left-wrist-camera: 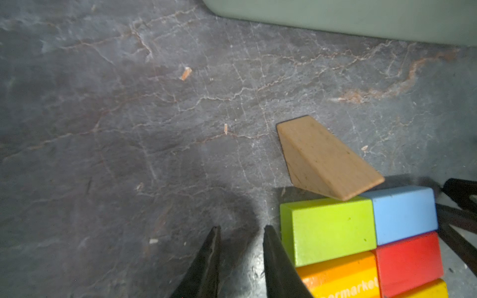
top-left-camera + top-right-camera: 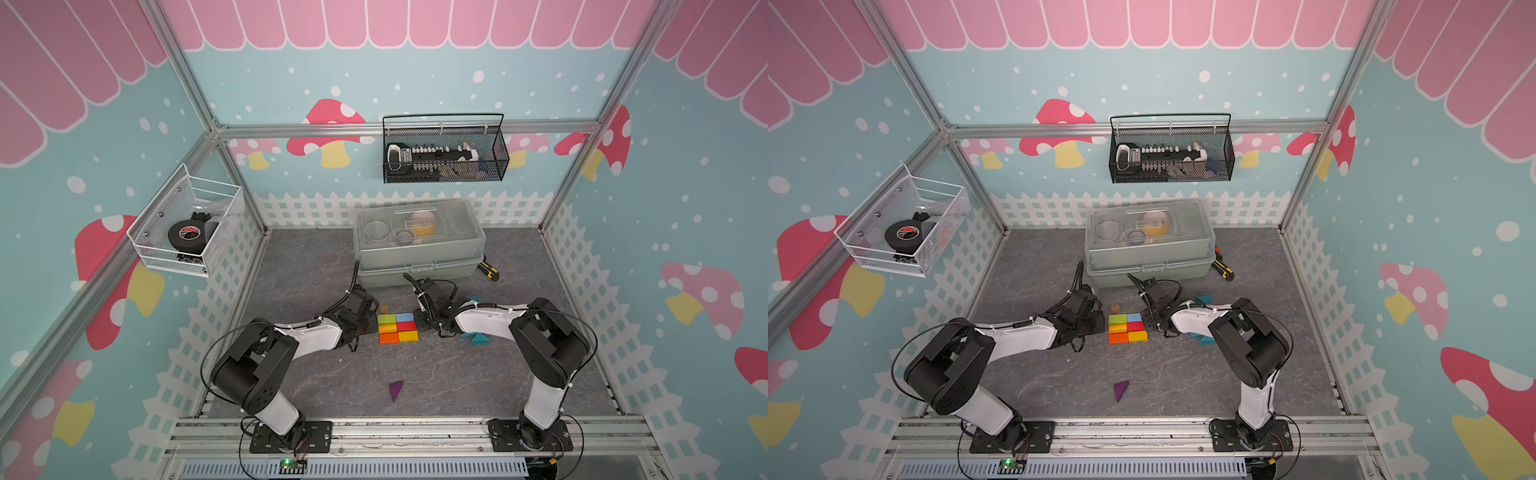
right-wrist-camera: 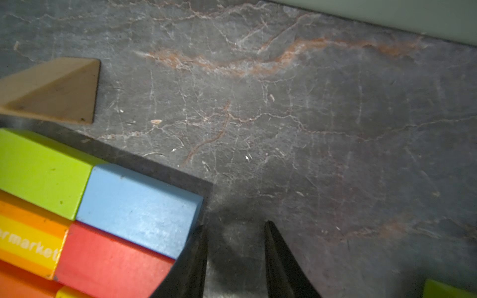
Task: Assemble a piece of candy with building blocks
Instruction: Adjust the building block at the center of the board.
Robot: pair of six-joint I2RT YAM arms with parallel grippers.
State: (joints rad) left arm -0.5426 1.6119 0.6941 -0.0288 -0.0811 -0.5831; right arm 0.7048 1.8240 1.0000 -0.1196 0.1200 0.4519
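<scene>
six rectangular blocks sit flat on the grey tabletop (image 2: 316,374), packed side to side in a tidy two-by-three slab. at the back are a lime green block (image 2: 386,319) and a light blue block (image 2: 405,317). in the middle an orange-and-yellow striped block (image 2: 387,328) with white lettering lies beside a red block (image 2: 406,326). at the front are a plain orange block (image 2: 389,338) and a yellow block (image 2: 409,336). a bare tan wedge (image 1: 327,160) lies on its side just behind the green one, with a slim gap between them. teal triangles (image 2: 478,339) lie off to the slab's right, partly hidden. a purple triangle (image 2: 396,390) lies alone, well apart toward the front.
</scene>
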